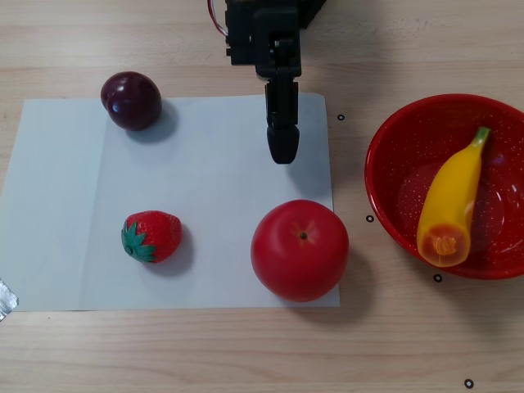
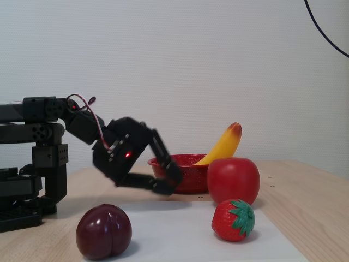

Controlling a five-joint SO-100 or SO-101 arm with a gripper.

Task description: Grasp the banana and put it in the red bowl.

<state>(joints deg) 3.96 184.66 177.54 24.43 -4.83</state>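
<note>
The yellow banana (image 1: 452, 196) lies inside the red bowl (image 1: 401, 147) at the right of the other view, green stem toward the far rim and orange end toward the near rim. In the fixed view the banana (image 2: 223, 144) leans up out of the bowl (image 2: 193, 173). My gripper (image 1: 283, 154) hangs over the white paper, left of the bowl and apart from it. Its jaws look closed and hold nothing. In the fixed view the gripper (image 2: 172, 183) is low, just in front of the bowl.
A white paper sheet (image 1: 205, 180) carries a red apple (image 1: 299, 250), a strawberry (image 1: 153, 236) and a dark plum (image 1: 131, 100). The apple sits between my gripper and the table's near edge. The arm's base (image 2: 32, 164) stands at the left of the fixed view.
</note>
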